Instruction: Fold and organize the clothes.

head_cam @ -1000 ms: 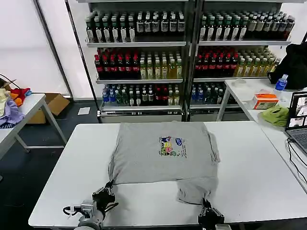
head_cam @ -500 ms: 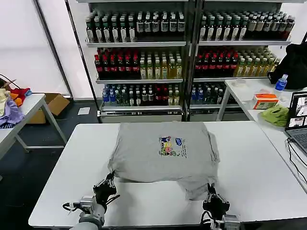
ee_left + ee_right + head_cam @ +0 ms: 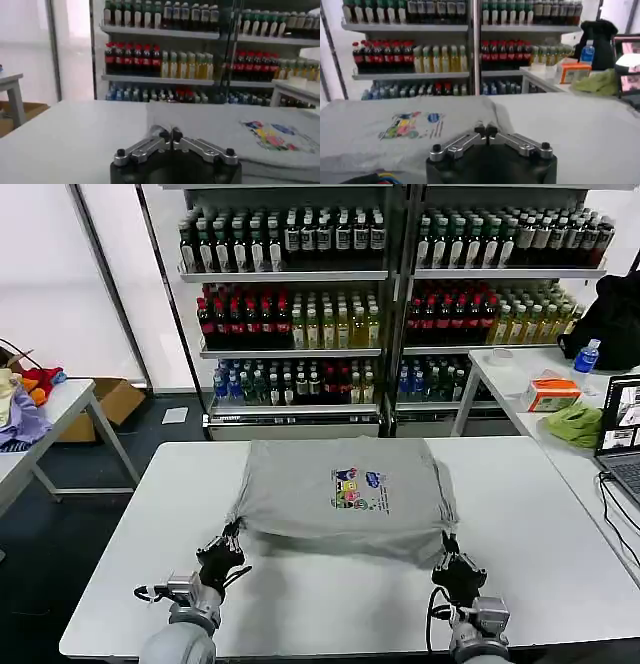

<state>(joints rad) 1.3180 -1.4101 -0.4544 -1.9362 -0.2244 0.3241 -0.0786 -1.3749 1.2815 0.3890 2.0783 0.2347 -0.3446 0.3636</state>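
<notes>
Grey T-shirt (image 3: 345, 496) lying mid-table, its near hem lifted off the table by both grippers, while the multicoloured chest print (image 3: 354, 489) faces up near the centre of the cloth. The cloth rests on a white table (image 3: 540, 534).

Left gripper (image 3: 232, 534) at about seven o'clock of the shirt, its fingers pinched together on the near left corner of the fabric; in the left wrist view the same gripper (image 3: 170, 134) shows its tips pressed together with a sliver of grey cloth apparently caught between them.

Right gripper (image 3: 449, 543) at about five o'clock of the shirt, clamped on the near right corner; in the right wrist view its tips (image 3: 485, 130) meet against the shirt edge.

Shelves of bottled drinks (image 3: 300, 314) stand beyond the table at twelve o'clock.
</notes>
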